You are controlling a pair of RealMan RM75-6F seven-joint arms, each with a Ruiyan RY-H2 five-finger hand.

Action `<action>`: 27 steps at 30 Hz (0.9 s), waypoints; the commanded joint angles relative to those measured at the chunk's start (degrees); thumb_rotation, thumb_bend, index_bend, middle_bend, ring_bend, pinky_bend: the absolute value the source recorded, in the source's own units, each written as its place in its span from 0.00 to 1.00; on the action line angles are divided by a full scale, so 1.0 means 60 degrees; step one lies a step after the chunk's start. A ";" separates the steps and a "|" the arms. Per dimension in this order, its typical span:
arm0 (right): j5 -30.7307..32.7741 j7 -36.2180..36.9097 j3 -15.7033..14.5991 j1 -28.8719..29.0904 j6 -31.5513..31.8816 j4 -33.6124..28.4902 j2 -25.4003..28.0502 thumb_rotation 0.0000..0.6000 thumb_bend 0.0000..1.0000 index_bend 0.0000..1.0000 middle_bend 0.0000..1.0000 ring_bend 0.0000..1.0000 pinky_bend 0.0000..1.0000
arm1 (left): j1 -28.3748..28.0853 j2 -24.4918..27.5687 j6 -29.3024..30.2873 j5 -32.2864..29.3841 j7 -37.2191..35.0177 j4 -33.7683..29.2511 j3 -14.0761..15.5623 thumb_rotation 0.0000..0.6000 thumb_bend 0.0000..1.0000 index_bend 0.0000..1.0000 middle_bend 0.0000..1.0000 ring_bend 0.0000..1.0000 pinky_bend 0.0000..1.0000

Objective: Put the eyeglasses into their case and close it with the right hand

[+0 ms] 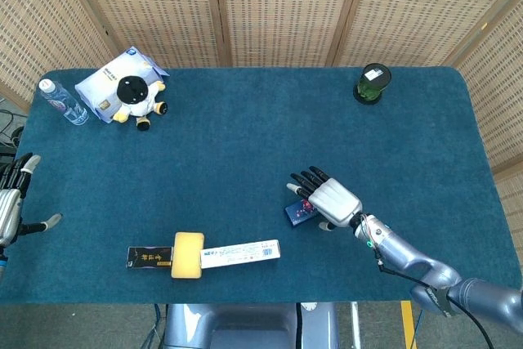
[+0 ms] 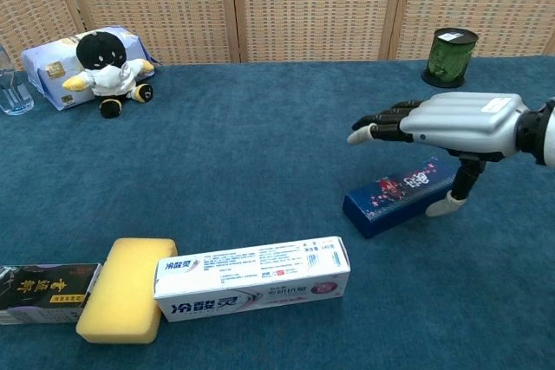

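Head view: the eyeglass case (image 1: 299,211) lies shut on the blue desk (image 1: 245,145), near the front edge and right of centre. The right hand (image 1: 331,200) sits just beside it on the right, its dark fingers (image 1: 306,180) stretched out flat toward the far left, over and past the case's far end. It holds nothing. The case's long axis runs from near-left to far-right, so it slants under the palm. The left hand (image 1: 10,202) rests at the far left edge of the desk, fingers spread and empty, well apart from the case. The right hand is plainly the nearer one.

Chest view: the case (image 2: 399,197) shows as a closed blue box with a flowered lid, its long side running from the near left up to the far right. The right hand (image 2: 460,119) hangs above its right end, palm down and fingers apart, clear of the lid. Only the thumb (image 2: 451,203) reaches down beside the case's right end; whether it touches the case I cannot tell. No eyeglasses are visible, so I judge them to be inside already and the lid down. Any last press would go straight down from the palm onto the lid. The left hand does not show here.
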 commanded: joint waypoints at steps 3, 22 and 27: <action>0.0387 0.0308 -0.0158 0.0642 -0.1114 0.0624 -0.0166 1.00 0.23 0.00 0.00 0.00 0.03 | -0.0004 0.0004 -0.0015 -0.0019 -0.0017 0.0011 -0.0009 1.00 0.00 0.00 0.00 0.00 0.00; 0.0245 0.0650 -0.0222 0.0877 -0.0936 0.1496 -0.0860 1.00 0.41 0.50 0.41 0.00 0.03 | -0.0052 0.0022 -0.0149 -0.0129 -0.0107 0.0071 -0.0050 1.00 0.00 0.00 0.00 0.00 0.00; 0.0121 0.0790 -0.0235 0.0844 -0.0634 0.1743 -0.1027 1.00 0.42 0.53 0.45 0.00 0.03 | -0.0047 0.0028 -0.0137 -0.0113 -0.0116 0.0062 -0.0045 1.00 0.00 0.00 0.00 0.00 0.00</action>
